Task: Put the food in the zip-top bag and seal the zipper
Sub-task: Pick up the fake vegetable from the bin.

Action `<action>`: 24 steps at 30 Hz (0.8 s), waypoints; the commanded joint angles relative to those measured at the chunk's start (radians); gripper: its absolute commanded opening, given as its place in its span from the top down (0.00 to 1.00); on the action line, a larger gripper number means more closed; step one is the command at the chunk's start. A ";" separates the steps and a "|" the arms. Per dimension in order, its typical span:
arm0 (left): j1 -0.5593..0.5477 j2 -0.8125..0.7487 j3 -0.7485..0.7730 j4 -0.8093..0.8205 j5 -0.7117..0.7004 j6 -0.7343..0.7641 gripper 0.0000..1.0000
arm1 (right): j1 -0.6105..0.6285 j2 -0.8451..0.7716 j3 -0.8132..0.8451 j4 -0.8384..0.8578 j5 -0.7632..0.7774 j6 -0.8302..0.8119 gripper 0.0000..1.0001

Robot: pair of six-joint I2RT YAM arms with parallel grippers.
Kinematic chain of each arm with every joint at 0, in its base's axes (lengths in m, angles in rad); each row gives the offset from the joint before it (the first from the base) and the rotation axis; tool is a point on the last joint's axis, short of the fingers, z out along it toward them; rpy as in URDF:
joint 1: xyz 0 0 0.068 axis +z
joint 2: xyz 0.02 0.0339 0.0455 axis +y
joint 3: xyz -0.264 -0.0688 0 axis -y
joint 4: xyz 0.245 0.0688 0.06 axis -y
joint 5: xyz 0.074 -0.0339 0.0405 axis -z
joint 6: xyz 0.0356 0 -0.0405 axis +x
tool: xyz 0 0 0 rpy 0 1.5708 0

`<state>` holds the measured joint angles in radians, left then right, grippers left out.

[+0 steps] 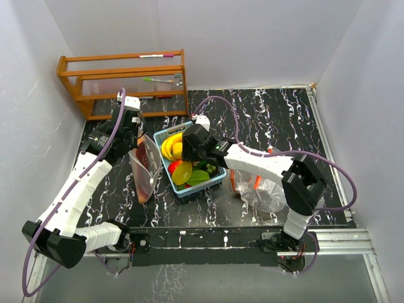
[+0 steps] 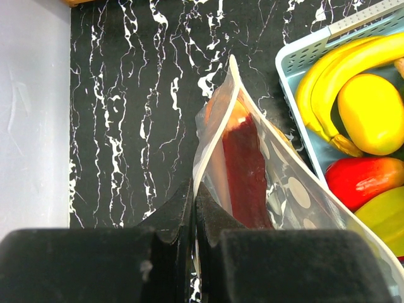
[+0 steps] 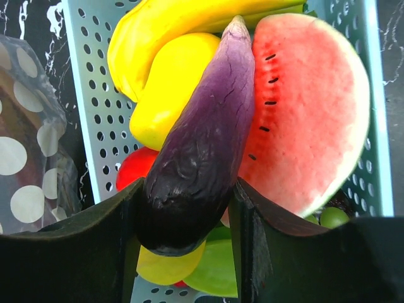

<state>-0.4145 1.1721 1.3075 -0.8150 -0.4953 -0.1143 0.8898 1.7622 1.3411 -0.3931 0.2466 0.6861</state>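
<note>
My left gripper (image 2: pixel 194 192) is shut on the rim of the clear zip-top bag (image 2: pixel 271 183) and holds its mouth up; a dark red piece (image 2: pixel 243 170) lies inside. In the top view the bag (image 1: pixel 145 167) stands left of the light-blue basket (image 1: pixel 218 181). My right gripper (image 3: pixel 186 196) is shut on a purple aubergine (image 3: pixel 202 139) over the basket. Under it lie a watermelon slice (image 3: pixel 303 120), yellow bananas (image 3: pixel 164 25), a yellow mango (image 3: pixel 167 88) and red and green pieces. The right gripper (image 1: pixel 192 146) hovers above the basket.
A wooden rack (image 1: pixel 123 79) with pens stands at the back left. A crumpled clear bag (image 1: pixel 265 192) with orange pieces lies right of the basket, under the right arm. White walls close in the left, back and right sides.
</note>
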 commanded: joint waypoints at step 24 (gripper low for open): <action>0.003 0.006 0.018 0.030 0.047 0.000 1.00 | 0.076 -0.410 0.203 -0.080 -0.430 -0.241 0.73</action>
<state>-0.4141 1.1751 1.3071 -0.8047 -0.4744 -0.1146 0.9272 1.3483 1.4597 -0.5194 -0.0456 0.4957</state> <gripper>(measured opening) 0.009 0.511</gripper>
